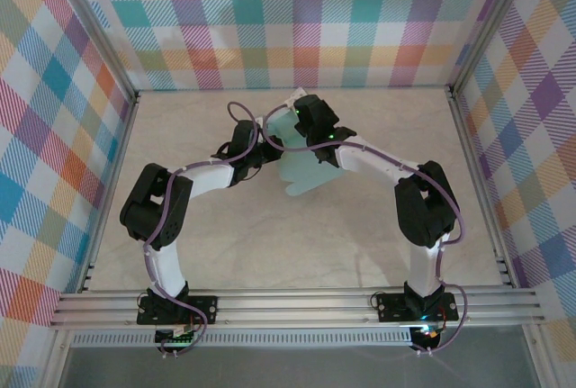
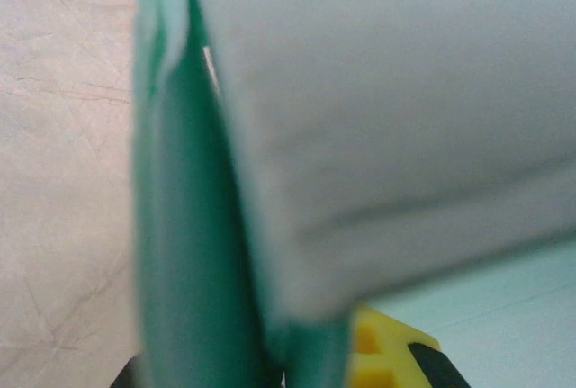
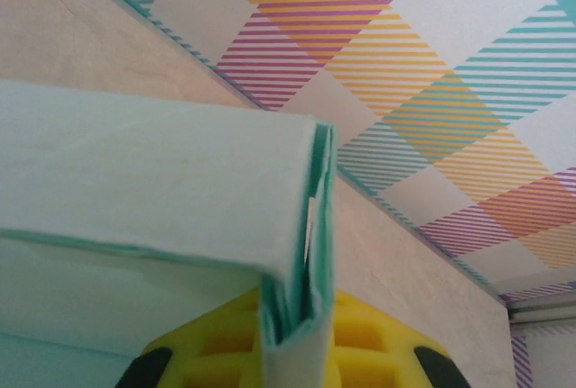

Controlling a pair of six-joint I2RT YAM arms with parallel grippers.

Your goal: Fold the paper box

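Note:
The paper box (image 1: 306, 172) is a pale mint sheet, partly folded, held up over mid-table toward the back. My left gripper (image 1: 266, 142) meets its left side and my right gripper (image 1: 303, 114) its far edge. In the left wrist view a raised teal wall of the paper box (image 2: 189, 253) runs down between the jaws of the left gripper (image 2: 288, 372), shut on it beside a yellow fingertip (image 2: 389, 352). In the right wrist view a doubled, folded-over wall of the paper box (image 3: 162, 181) stands in my right gripper (image 3: 295, 356), shut on it between yellow pads (image 3: 373, 343).
Checked plaid walls (image 1: 297, 19) and aluminium posts enclose the beige table (image 1: 297, 244) on three sides. The back wall (image 3: 405, 91) rises close behind the right gripper. Both arms arch inward over the table's middle, and a rail (image 1: 297, 302) crosses the near edge.

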